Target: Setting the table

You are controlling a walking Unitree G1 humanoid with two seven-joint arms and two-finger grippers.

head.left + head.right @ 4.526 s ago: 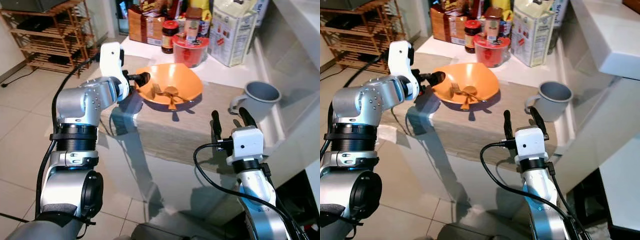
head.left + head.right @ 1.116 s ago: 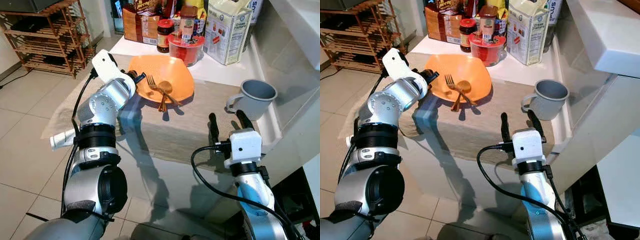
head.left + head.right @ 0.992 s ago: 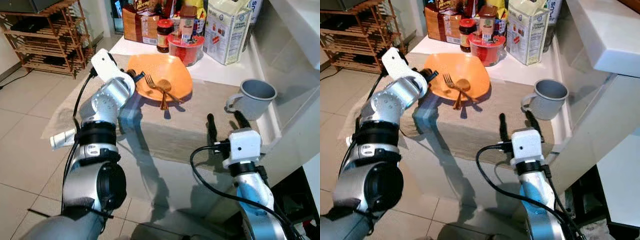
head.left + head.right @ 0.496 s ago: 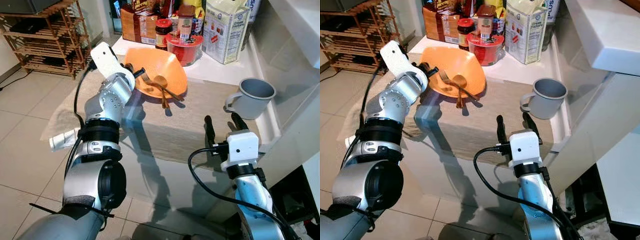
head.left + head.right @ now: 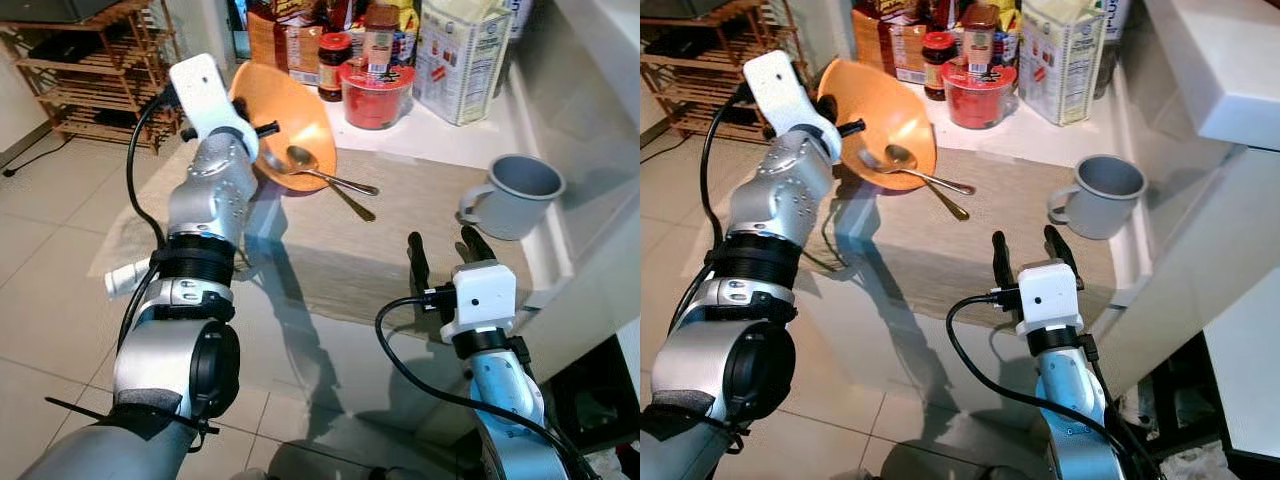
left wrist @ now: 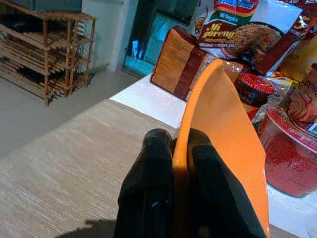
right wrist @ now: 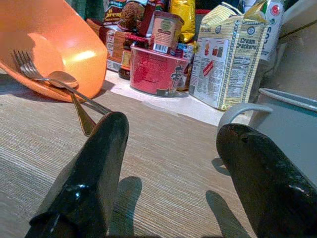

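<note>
Orange plate (image 5: 290, 120), tilted steeply, is clenched at its rim by the left pincer (image 6: 173, 148); spoon (image 5: 320, 172) and fork slide toward the released right pincer (image 5: 450, 250).

Beige tiled floor (image 5: 60, 260); wooden slatted rack (image 5: 95, 75) against far wall; white counter (image 5: 440, 140) beside woven table runner (image 5: 340, 250); bright daylight.
</note>
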